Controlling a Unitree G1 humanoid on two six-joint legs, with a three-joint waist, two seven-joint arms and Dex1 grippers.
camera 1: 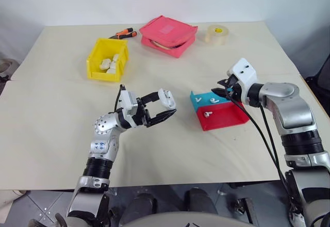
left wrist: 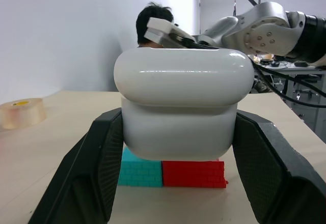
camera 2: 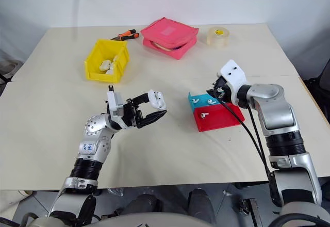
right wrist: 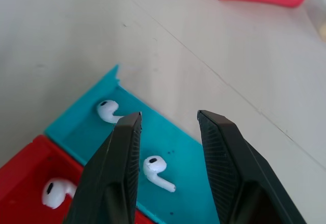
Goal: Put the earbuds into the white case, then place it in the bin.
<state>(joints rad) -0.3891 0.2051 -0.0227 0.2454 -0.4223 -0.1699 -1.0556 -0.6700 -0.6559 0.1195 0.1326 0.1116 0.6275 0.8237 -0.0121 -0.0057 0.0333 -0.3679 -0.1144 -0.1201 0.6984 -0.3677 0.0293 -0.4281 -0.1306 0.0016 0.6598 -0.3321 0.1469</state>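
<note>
The white case [camera 1: 166, 98] is held clamped in the left pincer [camera 1: 163, 107] above the counter [camera 1: 62, 129]. The right pincer [right wrist: 168, 147], its fingers apart and empty, is poised over earbuds [right wrist: 157, 172] in the blue tray [right wrist: 186, 147]. A tiny, glossy earbud could be pinched off-centre and flicked away.
</note>
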